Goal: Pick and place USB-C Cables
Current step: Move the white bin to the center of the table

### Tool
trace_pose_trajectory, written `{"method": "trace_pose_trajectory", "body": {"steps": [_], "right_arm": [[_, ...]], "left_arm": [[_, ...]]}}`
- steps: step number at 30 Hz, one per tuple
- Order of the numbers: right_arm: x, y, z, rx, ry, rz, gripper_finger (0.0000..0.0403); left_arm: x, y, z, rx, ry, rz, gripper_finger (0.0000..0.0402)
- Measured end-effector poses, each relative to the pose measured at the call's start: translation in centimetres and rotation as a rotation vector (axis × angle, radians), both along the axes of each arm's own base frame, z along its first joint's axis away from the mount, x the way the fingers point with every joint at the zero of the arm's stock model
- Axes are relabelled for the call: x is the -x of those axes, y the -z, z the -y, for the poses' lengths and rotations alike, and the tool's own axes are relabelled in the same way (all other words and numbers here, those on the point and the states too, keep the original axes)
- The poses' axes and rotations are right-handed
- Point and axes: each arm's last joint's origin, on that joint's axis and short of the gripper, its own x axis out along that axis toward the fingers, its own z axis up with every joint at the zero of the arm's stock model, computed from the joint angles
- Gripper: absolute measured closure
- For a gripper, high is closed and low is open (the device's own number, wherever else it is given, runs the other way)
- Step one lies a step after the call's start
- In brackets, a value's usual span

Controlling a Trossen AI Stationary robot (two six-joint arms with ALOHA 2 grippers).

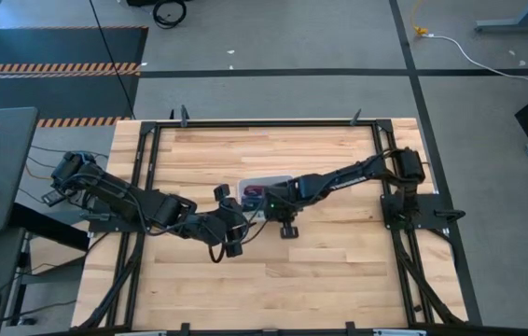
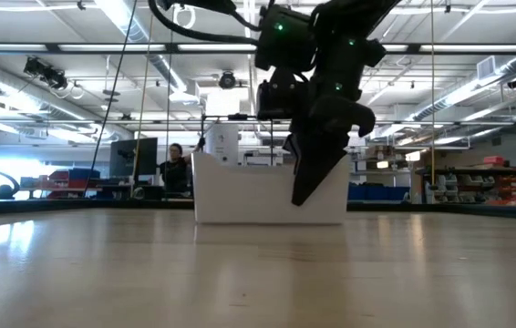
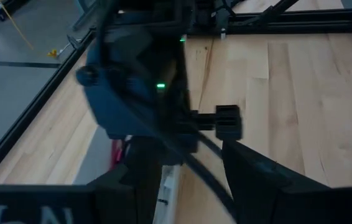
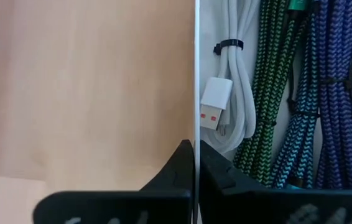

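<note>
The white tray sits on the wooden table; in the low view the tray rests flat on its bottom. Inside it lie the cables, side by side: the white-grey one, the green one, a teal one and the purple ones. A bit of dark red cable shows in the left wrist view. My right gripper is shut over the tray's wall. My left gripper is open, close to the tray's left near side, facing the right arm's wrist. My right gripper pinches the tray's thin upright wall between its two fingers, one finger inside the tray beside the white-grey cable and the other outside. It comes from above, pointing down. The tray stays on the table.
A black frame runs around the table's edges. Bare wood lies toward the near edge and the far edge. Both arms crowd together at the tray. A person sits in the room beyond the table.
</note>
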Motion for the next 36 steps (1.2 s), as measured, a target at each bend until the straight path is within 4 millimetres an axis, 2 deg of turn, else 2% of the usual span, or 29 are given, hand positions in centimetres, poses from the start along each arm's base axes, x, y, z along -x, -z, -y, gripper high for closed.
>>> {"method": "trace_pose_trajectory", "body": {"steps": [4,15,27,31,36], "right_arm": [[0.05,0.04,-0.74,0.006,0.023,-0.003,0.0400],[0.07,0.15,-0.26,-0.044,0.193,-0.022,0.0400],[0.13,0.23,-0.38,-0.030,0.176,-0.027,0.0397],[0.15,0.28,-0.37,-0.030,0.178,-0.029,0.0378],[0.36,0.51,-0.33,-0.027,0.187,-0.046,0.0332]], "left_arm": [[0.00,-0.01,0.00,0.001,0.000,0.001,0.0228],[0.00,0.00,0.00,0.016,-0.009,0.005,0.0228],[0.00,-0.01,0.00,0.015,-0.009,0.005,0.0228],[0.00,0.00,0.00,0.015,-0.009,0.005,0.0228],[0.00,-0.01,-0.01,0.015,-0.009,0.005,0.0228]]}}
